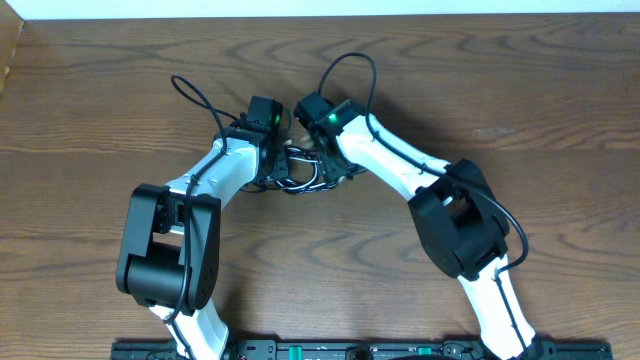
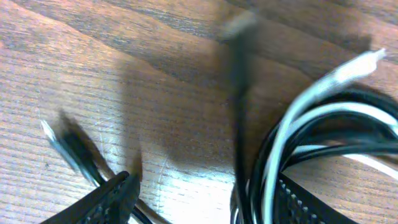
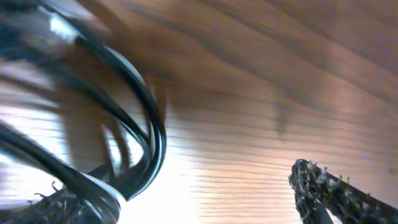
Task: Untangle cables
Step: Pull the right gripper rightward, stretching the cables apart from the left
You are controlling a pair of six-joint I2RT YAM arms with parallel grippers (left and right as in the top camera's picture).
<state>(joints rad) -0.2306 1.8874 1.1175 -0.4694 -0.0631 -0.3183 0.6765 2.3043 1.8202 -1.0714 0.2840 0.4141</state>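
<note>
Clearly, the step in hand is the loosening of the knot, and I judge it far from finished. On the left side, the left gripper (image 2: 205,190) has its jaws spread. Both cords pass through the gap, close to one side of it, but nothing is pinched as far as I can see. A blurred plug end (image 2: 62,140) lies loose on the table (image 2: 124,74) at the other side.

In the middle of the overhead view, the cables (image 1: 305,178) lie as one small bundle on the wood between the two wrists. The black cable (image 2: 239,93) and the white cable (image 2: 323,84) are looped around each other.

On the right side, the right gripper (image 3: 199,180) also stands with its jaws wide apart and holds nothing. Loops of the black cable run beside one of its jaws, and I cannot tell whether they touch it.

For the next move, I think each gripper should take only one cord, each a different colour, close to the crossing. Then the arms should draw apart slowly. If one claw catches both cords together, the knot will probably only tighten.
</note>
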